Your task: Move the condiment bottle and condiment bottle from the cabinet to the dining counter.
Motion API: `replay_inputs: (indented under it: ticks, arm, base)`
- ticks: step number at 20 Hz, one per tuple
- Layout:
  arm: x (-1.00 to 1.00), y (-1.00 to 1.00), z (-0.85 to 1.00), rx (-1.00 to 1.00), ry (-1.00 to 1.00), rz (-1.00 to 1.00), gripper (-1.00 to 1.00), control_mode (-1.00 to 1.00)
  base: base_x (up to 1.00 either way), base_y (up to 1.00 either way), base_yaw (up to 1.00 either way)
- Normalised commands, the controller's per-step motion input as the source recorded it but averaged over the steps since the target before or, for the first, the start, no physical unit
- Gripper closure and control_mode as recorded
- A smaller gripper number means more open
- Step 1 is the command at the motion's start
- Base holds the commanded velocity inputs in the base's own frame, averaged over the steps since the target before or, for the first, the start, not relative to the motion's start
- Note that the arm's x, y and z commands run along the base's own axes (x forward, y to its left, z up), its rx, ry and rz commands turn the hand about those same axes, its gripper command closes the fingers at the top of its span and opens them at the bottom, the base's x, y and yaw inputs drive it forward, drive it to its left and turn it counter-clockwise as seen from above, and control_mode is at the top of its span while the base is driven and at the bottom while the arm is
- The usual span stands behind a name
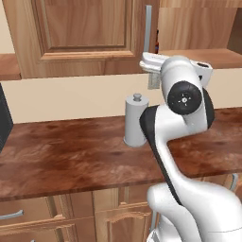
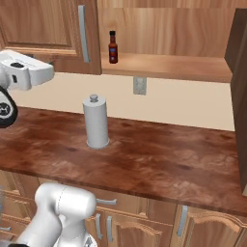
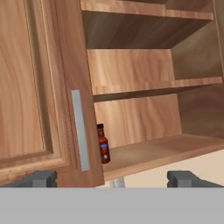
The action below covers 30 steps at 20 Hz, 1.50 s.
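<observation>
Claw [image 3: 112,178] wide open, empty | condiment bottle [image 3: 103,144] beyond on cabinet [image 3: 166,148] shelf, apart

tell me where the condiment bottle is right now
The condiment bottle stands upright on the lowest shelf of the open cabinet, at its left end beside the closed door's silver handle, above the grey cylinder.
</observation>
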Motion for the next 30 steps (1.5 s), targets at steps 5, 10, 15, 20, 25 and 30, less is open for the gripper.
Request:
replay_inputs:
  ticks: [5, 10, 15, 20, 25, 30]
  arm:
    - [0.64, -0.16, 0.0, 0.0, 0.0, 0.16, -1.0, -1.0]
    - [0.42, -0.01, 0.0, 0.0, -0.01, 0.1, -1.0, -1.0]
    - [0.41, 0.0, 0.0, -0.01, -0.04, 0.01, -1.0, -1.0]
    - [0.48, 0.0, 0.0, 0.0, 0.0, 0.0, -1.0, -1.0]
    - [0.54, 0.0, 0.0, 0.0, 0.0, 0.03, -1.0, -1.0]
    - [0.57, 0.0, 0.0, 0.0, 0.0, 0.07, -1.0, -1.0]
  base:
    - [0.0, 0.0, 0.0]
    - [0.0, 0.0, 0.0]
    - [0.0, 0.0, 0.0]
    - [0.0, 0.0, 0.0]
    - [0.0, 0.0, 0.0]
    - [0.0, 0.0, 0.0]
